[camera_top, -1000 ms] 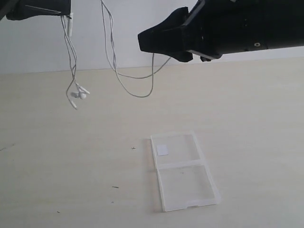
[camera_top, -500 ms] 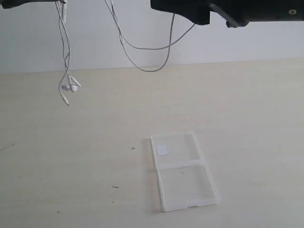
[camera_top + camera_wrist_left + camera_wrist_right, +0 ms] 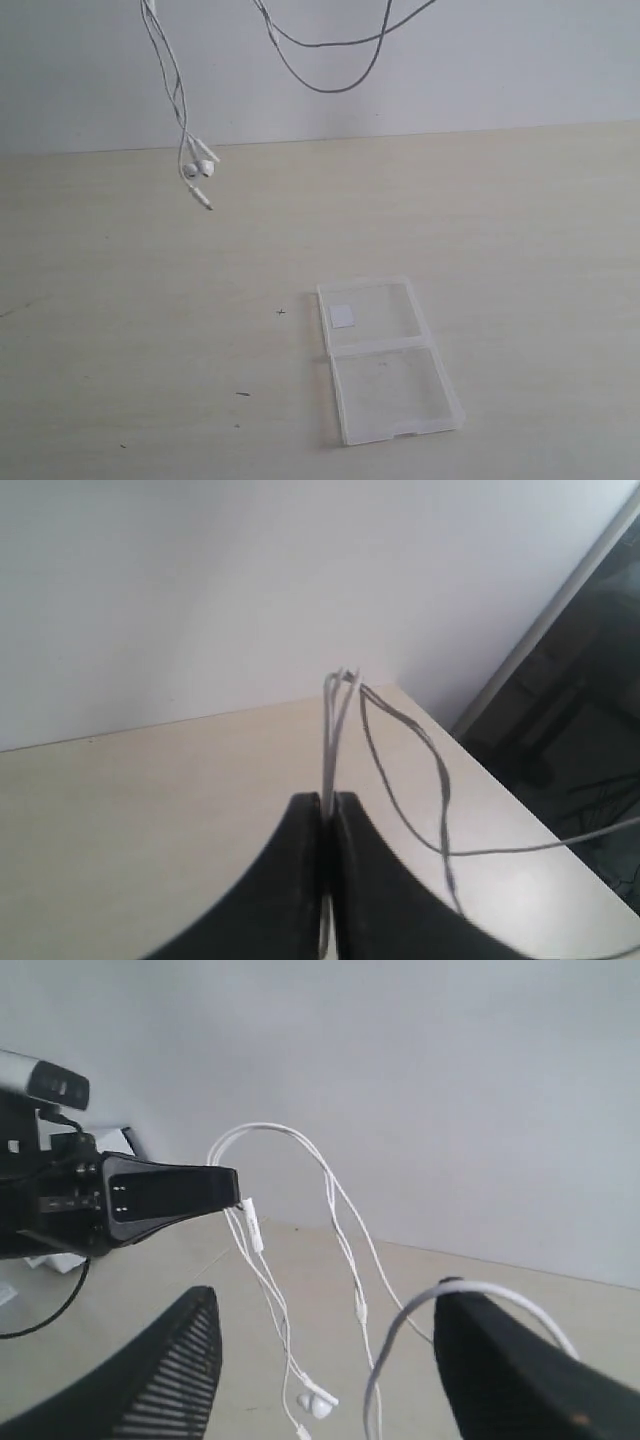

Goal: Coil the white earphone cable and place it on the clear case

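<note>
On the counter [image 3: 520, 230] the clear case [image 3: 388, 362] lay open flat. The left hand [image 3: 325, 802] was pressed together on the white earphone cable [image 3: 253, 1228], which hung high in loops, one draped over a finger of the spread right hand [image 3: 328, 1295]. Coiling well likely meant gathering slack evenly toward that pinch, steadying the dangling earbuds [image 3: 197, 165].

Dangling earphone cable [image 3: 190, 171] overhead; bare tabletop [image 3: 120, 330] around clear case [image 3: 385, 345].

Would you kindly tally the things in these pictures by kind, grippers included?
white earphone cable: 1
clear case: 1
grippers: 2, the left gripper and the right gripper
Total: 4
</note>
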You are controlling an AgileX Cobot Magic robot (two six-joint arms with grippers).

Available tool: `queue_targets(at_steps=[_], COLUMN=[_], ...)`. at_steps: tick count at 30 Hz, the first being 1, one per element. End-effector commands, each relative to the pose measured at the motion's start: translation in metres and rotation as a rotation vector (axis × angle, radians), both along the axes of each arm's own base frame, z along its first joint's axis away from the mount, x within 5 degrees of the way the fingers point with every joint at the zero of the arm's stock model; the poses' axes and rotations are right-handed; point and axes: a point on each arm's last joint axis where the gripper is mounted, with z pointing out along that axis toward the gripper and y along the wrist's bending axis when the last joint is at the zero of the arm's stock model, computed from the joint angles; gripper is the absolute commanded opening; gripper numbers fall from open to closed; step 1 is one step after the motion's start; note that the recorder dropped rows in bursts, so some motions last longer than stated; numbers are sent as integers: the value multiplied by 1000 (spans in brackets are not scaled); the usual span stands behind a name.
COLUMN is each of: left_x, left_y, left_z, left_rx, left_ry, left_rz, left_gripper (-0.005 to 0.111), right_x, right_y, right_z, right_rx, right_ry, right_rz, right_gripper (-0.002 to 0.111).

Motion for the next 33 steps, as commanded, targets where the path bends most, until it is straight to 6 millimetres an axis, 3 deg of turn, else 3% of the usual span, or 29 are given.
queue_targets(at_steps=[1, 4, 6, 11, 19, 25, 33], left_x=[4, 4, 4, 4, 4, 4, 0], left_y=[2, 1, 1, 1, 0, 1, -5], left_z=[-1, -2, -1, 0, 0, 0, 1], left_rx=[-10, -11, -22, -37, -44, -44, 116], left_ry=[0, 4, 5, 7, 7, 5, -141], left_rz=[29, 17, 15, 17, 13, 15, -102], left_gripper=[0, 0, 0, 0, 0, 0, 0], right_x=[-20, -26, -26, -34, -32, -34, -21], right_y=[-17, -33, -38, -30, -30, -19, -4], right_z=[9, 6, -4, -25, -23, -20, -31], right_rx=[-123, -244, -295, -287, -332, -333, -424], right_ry=[-71, -38, 74, 381, 295, 199, 105], right_rz=[-52, -159, -201, -115, -99, 47, 180], right_gripper=[65, 65, 65, 63, 62, 62, 68])
